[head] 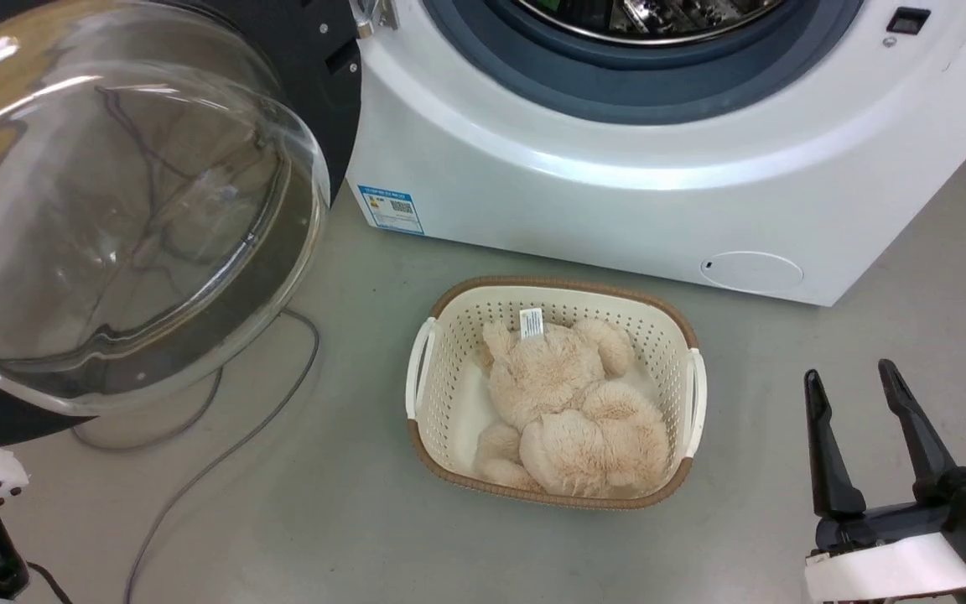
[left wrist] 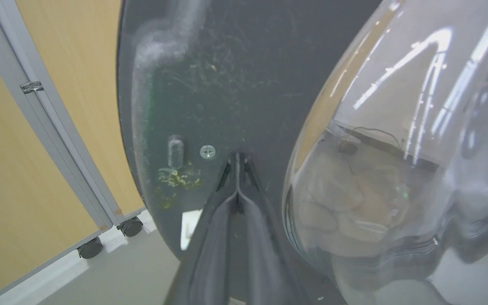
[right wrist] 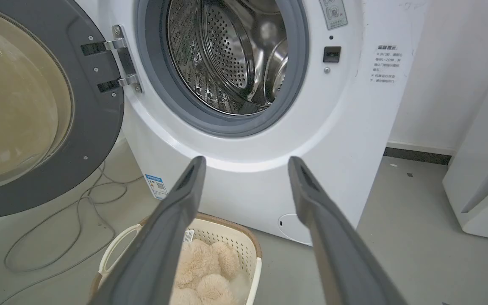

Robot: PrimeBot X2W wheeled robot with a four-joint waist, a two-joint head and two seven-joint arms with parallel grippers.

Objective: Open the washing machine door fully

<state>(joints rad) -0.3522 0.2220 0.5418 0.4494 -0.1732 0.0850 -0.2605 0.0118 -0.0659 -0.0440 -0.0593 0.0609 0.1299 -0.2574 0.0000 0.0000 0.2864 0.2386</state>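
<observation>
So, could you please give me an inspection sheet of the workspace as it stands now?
Surface: grey floor, a few small dark marks.
Job's things: washing machine door swung wide open; drum mouth exposed, nothing seen inside.
Clutter: cream basket on the floor before the washing machine, holding a plush toy.
Grippers: left gripper jaws shut, tips at the door's dark inner face, contact unclear; right gripper jaws open, empty, apart from the basket.
Cables: grey cable looped on the floor beneath the door.
Surroundings: wood-coloured panel on castors behind the door; white unit right of the machine.
</observation>
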